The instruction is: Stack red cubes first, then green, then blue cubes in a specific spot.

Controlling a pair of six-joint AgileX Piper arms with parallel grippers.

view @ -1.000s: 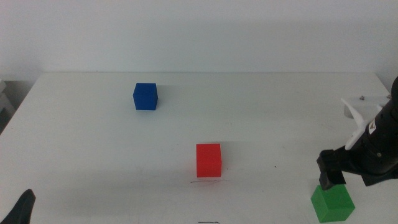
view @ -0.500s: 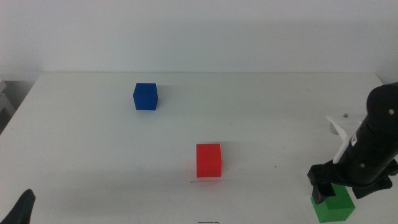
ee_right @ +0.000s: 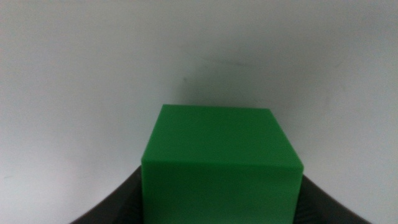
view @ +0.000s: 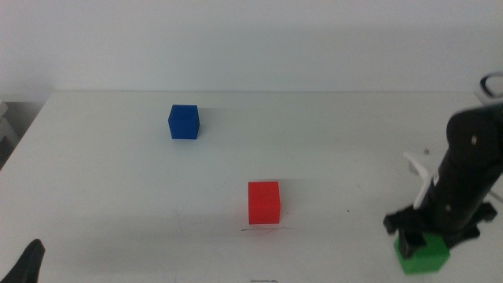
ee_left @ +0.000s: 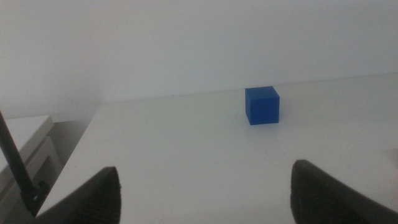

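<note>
Right hand (view: 424,244) down over the green cube (view: 424,255) at the near right part of the white surface (view: 118,181), dark jaws set on either side of the cube. In the right wrist view, green cube (ee_right: 221,165) filling the space between the jaws, each dark jaw hugging a lower flank; truly clamped. Cube just lifting off the surface, upright and square.

Well apart from the right hand, toward the middle: red cube (view: 263,202), sitting just behind a thin dark wavy line (view: 263,229). Farther off still, beyond the red cube and across toward the left arm's side: blue cube (view: 183,122), alone.

Left hand (view: 23,266) raised at the near left corner, jaws spread wide apart, gripping nothing. Straight ahead of the left hand (ee_left: 202,193), well away: blue cube (ee_left: 262,105).
</note>
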